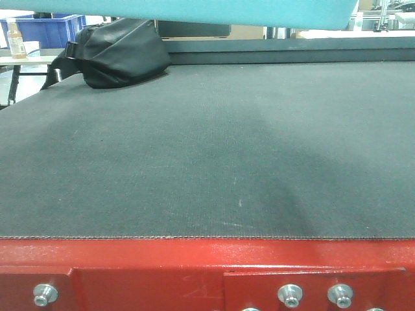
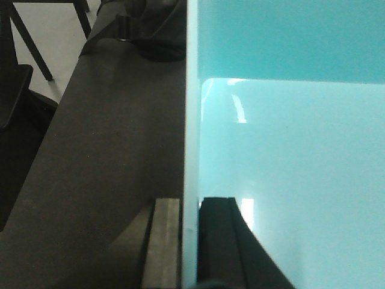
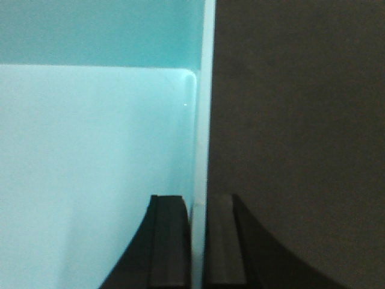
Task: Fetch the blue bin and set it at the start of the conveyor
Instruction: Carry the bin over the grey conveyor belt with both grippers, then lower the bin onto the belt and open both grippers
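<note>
Turquoise plastic fills the top edge of the front view: the blue bin [image 1: 194,11] hangs in the air above the conveyor belt [image 1: 207,149], and only its underside strip shows there, cut off by the frame. The belt is dark grey, textured and wide, with a soft shadow across the middle right. At the near edge the red frame [image 1: 162,259] runs along the belt, with silver bolts [image 1: 290,295] in a row. A black bag [image 1: 120,55] with a strap lies on the belt at far left. Beyond it, off the conveyor, is a dark blue crate [image 1: 48,29] with a small bottle [image 1: 14,39] just beside it. In the left wrist view, the left gripper [image 2: 191,247] is clamped on the bin's left wall, with the outer finger [image 2: 165,241] on the belt side, the inner finger [image 2: 219,241] inside the tub, and the thin pale rim pinched between them. The jaws are nearly together, only the wall's thickness apart. In the right wrist view, the right gripper [image 3: 198,247] grips the right wall the same way, one finger inside, one outside, closed tight on the rim. The bin's interior is smooth and glossy, with nothing visible in it. From the wrist views I cannot tell how high the bin sits over the belt.
</note>
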Robot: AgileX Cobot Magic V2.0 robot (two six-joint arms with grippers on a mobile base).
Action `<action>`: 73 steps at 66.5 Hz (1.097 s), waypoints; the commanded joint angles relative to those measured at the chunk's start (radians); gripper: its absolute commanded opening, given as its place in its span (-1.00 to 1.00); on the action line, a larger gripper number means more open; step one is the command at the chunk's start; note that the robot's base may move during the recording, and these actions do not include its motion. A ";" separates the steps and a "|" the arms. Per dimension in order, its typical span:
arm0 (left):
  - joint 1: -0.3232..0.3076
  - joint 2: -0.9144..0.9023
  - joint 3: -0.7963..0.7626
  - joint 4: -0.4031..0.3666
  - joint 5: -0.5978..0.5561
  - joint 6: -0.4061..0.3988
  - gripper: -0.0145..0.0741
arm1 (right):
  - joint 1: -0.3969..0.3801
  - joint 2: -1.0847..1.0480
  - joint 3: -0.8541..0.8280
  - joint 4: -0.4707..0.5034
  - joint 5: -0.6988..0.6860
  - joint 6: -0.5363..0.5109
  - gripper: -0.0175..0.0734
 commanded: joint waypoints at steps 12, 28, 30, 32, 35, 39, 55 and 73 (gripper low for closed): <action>-0.007 0.001 -0.001 -0.040 -0.030 0.003 -0.92 | -0.001 0.009 -0.009 0.016 -0.039 0.009 -0.95; -0.005 0.054 -0.001 -0.099 -0.051 0.003 -0.92 | -0.058 0.115 -0.009 0.110 -0.031 0.009 -0.95; 0.000 0.069 -0.001 -0.104 -0.054 0.003 -0.92 | -0.060 0.127 -0.009 0.110 -0.031 0.009 -0.95; 0.004 0.082 -0.001 -0.118 -0.060 0.003 -0.92 | -0.065 0.142 -0.009 0.110 -0.031 0.009 -0.95; 0.013 0.105 -0.001 -0.128 -0.078 0.003 -0.92 | -0.066 0.160 -0.009 0.110 -0.031 0.009 -0.95; 0.026 0.139 -0.001 -0.156 -0.101 0.003 -0.92 | -0.068 0.183 0.003 0.108 -0.039 0.009 -0.95; 0.108 0.268 -0.001 -0.270 -0.136 0.003 -0.92 | -0.081 0.209 0.152 0.104 -0.219 0.009 -0.95; 0.123 0.378 -0.001 -0.322 -0.158 0.010 -0.92 | -0.148 0.221 0.244 0.099 -0.360 0.009 -0.95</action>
